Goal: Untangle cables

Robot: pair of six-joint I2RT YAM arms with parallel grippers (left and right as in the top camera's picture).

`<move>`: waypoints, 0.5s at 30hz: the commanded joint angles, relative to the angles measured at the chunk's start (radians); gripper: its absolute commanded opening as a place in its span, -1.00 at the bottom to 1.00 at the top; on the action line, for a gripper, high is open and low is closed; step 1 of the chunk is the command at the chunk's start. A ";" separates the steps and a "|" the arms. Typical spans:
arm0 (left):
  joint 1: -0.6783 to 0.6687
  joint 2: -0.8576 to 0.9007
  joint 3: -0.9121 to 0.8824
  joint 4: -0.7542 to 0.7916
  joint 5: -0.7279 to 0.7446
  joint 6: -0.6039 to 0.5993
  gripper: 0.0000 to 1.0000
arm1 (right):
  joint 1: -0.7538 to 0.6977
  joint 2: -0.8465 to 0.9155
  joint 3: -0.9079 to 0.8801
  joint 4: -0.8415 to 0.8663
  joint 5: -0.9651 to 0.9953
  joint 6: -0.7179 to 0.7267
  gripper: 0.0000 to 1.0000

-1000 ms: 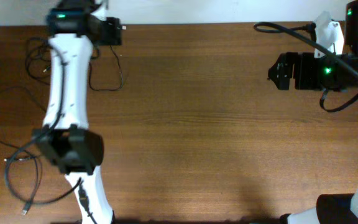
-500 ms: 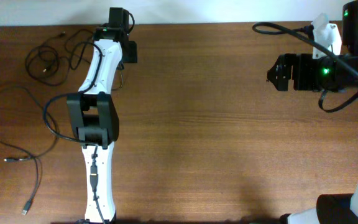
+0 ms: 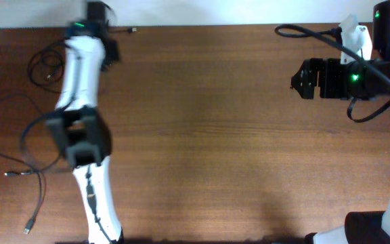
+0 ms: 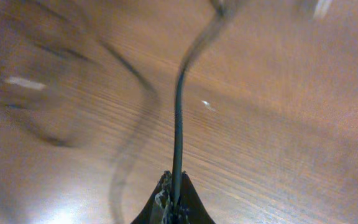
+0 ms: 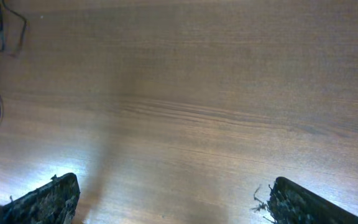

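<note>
The left pincer [image 4: 173,208] is pinching one thin black cable [image 4: 178,124] between its closed tips, the cord running up and away from them over the worktop [image 4: 278,124] and blurring further out. The other cables [image 3: 45,68] are lying in loose loops on the left of the left arm [image 3: 80,74], a small tangle near its far end and longer loops trailing back towards its base. The right pincer [image 5: 166,199] is hovering well apart from the left arm, its fingers spread wide above the worktop
</note>
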 commanded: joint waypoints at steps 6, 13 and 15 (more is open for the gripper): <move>0.455 -0.567 0.073 0.150 -0.024 0.014 -1.00 | 0.005 -0.007 -0.002 -0.006 0.008 -0.010 0.98; 0.689 -0.528 0.064 0.154 -0.023 0.014 -1.00 | 0.005 0.015 -0.002 -0.006 0.000 -0.006 0.98; 0.705 -0.510 0.057 0.154 -0.023 0.027 -1.00 | 0.005 0.019 -0.002 -0.006 -0.003 -0.006 0.98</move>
